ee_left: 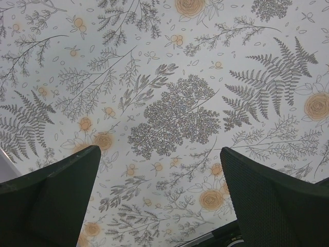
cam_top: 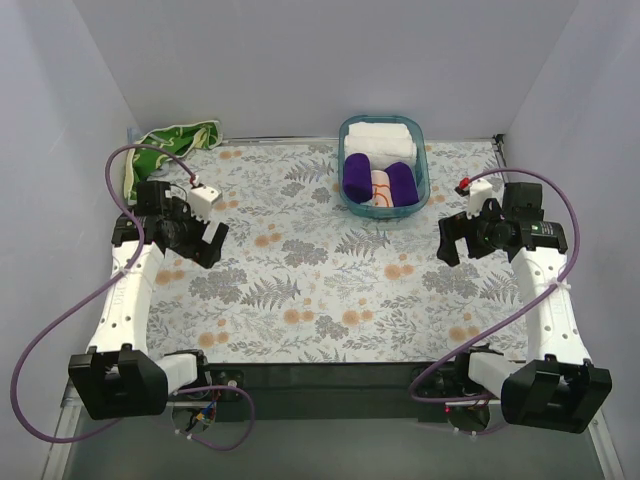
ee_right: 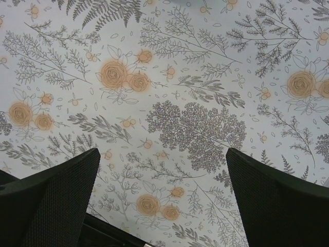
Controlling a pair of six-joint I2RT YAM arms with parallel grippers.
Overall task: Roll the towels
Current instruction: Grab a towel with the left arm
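Observation:
A pale yellow-green towel [cam_top: 170,143] with dark green swirl marks lies crumpled at the far left corner of the table, behind my left gripper. No light blue towel shows in any view. My left gripper [cam_top: 203,240] hangs open and empty over the floral tablecloth at the left; the left wrist view [ee_left: 159,154] shows only cloth between its fingers. My right gripper [cam_top: 450,241] hangs open and empty over the cloth at the right; the right wrist view [ee_right: 162,154] shows only cloth as well.
A clear blue basket [cam_top: 345,185] stands at the back centre, holding white folded towels [cam_top: 380,137], two deep purple rolls [cam_top: 357,173] and a white roll with orange marks. Pale walls close in the table on three sides.

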